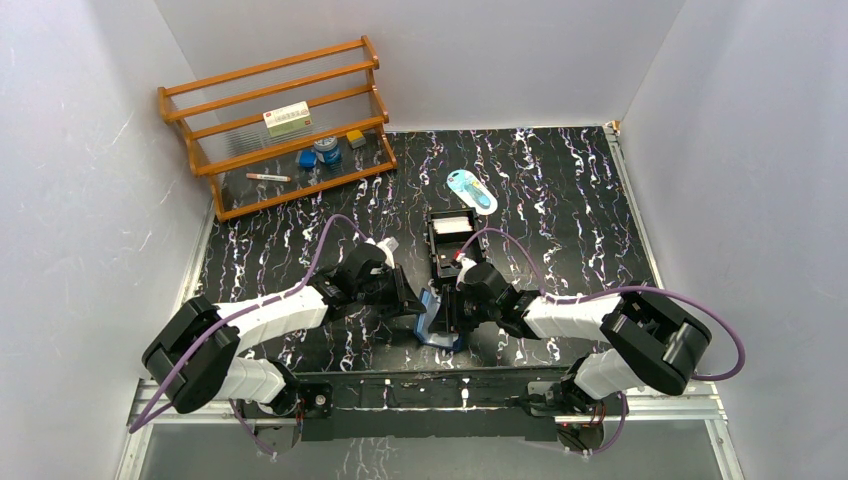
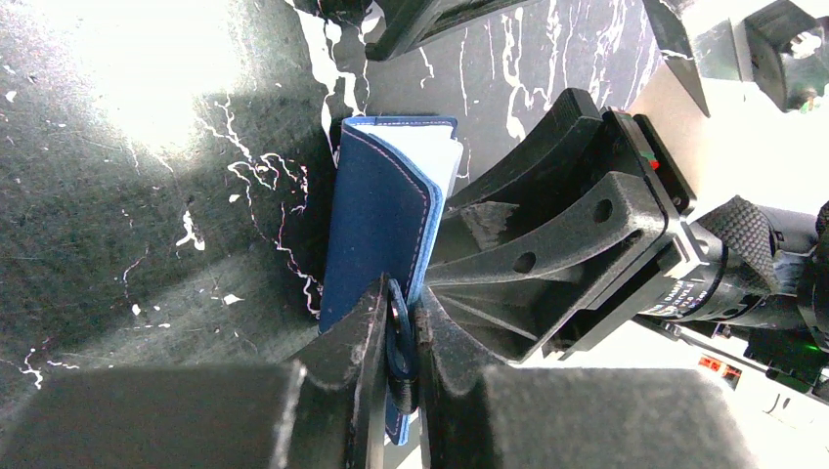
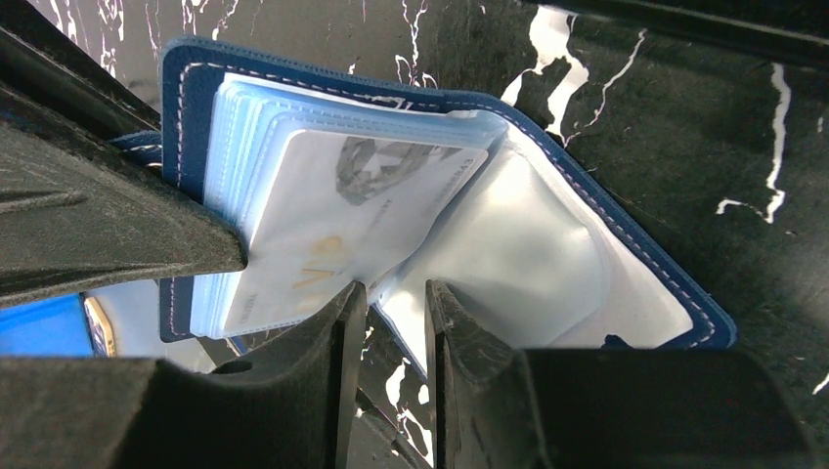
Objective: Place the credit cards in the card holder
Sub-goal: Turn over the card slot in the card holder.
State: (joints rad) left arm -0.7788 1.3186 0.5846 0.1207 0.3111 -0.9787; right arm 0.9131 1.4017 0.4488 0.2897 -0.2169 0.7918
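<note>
Marbled tabletop (image 1: 560,200), claws (image 1: 418,305) flanking card holder (image 1: 437,318)

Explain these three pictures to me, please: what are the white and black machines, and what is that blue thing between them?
They are two robot arms bolted to a table's near edge. The wide picture looks down from above; the two close-ups come from cameras on the arms' wrists. The blue thing is a small card holder, a folding wallet. The left gripper is shut on the card holder's edge. The right gripper is opening beside its clear inner pockets, and a pale credit card already sits in a pocket. Also on the dark marbled table: a black tray, a light-blue item and a wooden rack holding small things.
</note>
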